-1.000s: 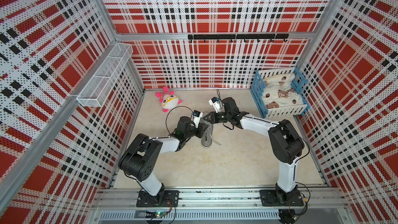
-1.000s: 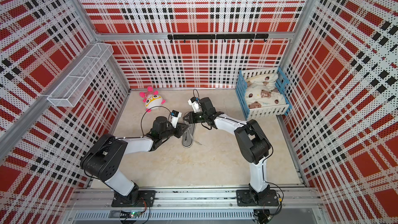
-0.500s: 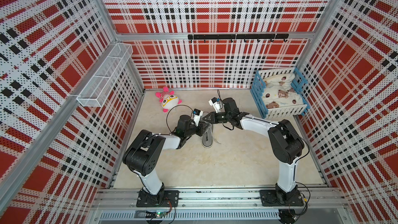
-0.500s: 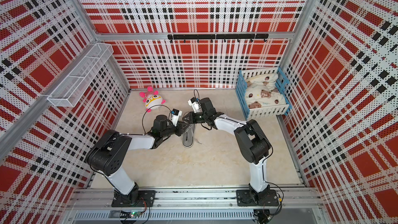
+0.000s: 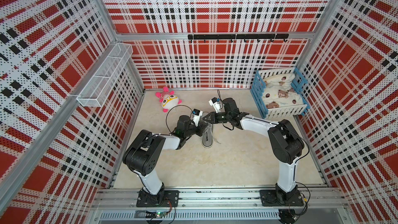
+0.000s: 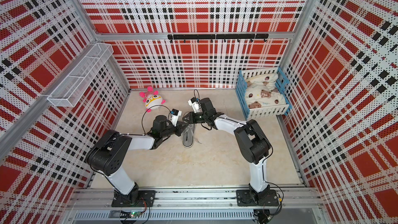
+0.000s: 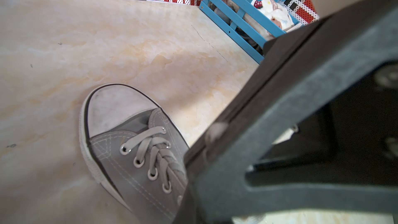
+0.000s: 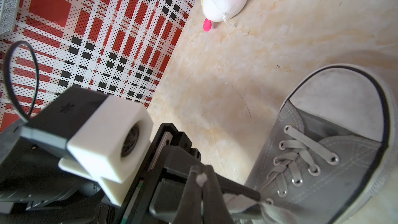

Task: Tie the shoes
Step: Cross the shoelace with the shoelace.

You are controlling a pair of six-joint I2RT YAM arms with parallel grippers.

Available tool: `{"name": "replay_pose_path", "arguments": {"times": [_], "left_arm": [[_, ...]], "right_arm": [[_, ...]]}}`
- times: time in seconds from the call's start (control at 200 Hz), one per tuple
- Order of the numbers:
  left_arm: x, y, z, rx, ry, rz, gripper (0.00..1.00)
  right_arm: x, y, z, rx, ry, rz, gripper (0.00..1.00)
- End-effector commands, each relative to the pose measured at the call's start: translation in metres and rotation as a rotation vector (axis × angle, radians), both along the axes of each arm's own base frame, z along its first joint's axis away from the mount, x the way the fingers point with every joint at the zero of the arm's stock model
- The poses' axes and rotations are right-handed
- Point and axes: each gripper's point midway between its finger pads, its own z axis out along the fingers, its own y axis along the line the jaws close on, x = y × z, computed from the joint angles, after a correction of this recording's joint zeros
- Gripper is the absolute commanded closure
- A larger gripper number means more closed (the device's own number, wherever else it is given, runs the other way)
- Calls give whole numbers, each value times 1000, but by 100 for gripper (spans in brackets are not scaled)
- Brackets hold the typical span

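Grey canvas sneaker (image 5: 207,137), toe toward twelve o'clock; left gripper (image 7: 200,149) and right gripper (image 8: 201,173) both squeezed closed, each pinching its pale laces (image 7: 150,145).

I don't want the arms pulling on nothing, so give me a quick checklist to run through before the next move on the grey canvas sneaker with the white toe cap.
1. Hold of the right gripper: shut, what looks like a bit of the pale grey laces pinched at its tip: ok.
2. Hold of the left gripper: shut by the laces of the grey canvas sneaker; lace inside it: cannot tell.
3. Sneaker standing on its sole on the beige marbled floor: ok.
4. Bow tied: none visible, the grippers hide the top eyelets: cannot tell.
5. The pink-and-white plush toy apart from sneaker and grippers: ok.
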Motion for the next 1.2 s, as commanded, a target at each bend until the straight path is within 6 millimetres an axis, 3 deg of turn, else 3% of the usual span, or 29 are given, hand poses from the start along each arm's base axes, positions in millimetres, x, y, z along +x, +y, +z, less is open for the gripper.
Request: {"name": "replay_pose_path", "arguments": {"times": [0.0,0.075,0.321,0.361,0.421,0.536,0.767,0.847,1.032,1.193], "left_arm": [[-2,6,3,-23,-3,1,100],[-2,7,3,-35,0,-3,100],[-4,8,1,-47,5,-15,100],[-4,8,1,-48,6,-16,100],[-5,8,2,-48,3,-17,100],[-6,9,2,-47,-1,-22,100],[-7,7,3,-63,6,-39,100],[-8,6,6,-78,9,-52,100],[-9,2,9,-106,27,-71,100],[-10,2,10,-116,36,-74,100]], "right_arm": [[-1,0,8,3,-37,10,100],[-1,-4,9,-3,-48,4,100],[0,-23,14,-19,-66,-26,78],[-1,-25,15,-30,-96,-14,63],[-3,-27,17,-31,-105,-8,50],[-7,-30,22,-29,-123,7,38],[-6,-66,28,-38,-203,-74,41],[-10,-79,16,-58,-234,-104,46],[-19,-75,-12,-42,-258,-69,49],[-27,-60,-37,-94,-274,-29,45]]}}
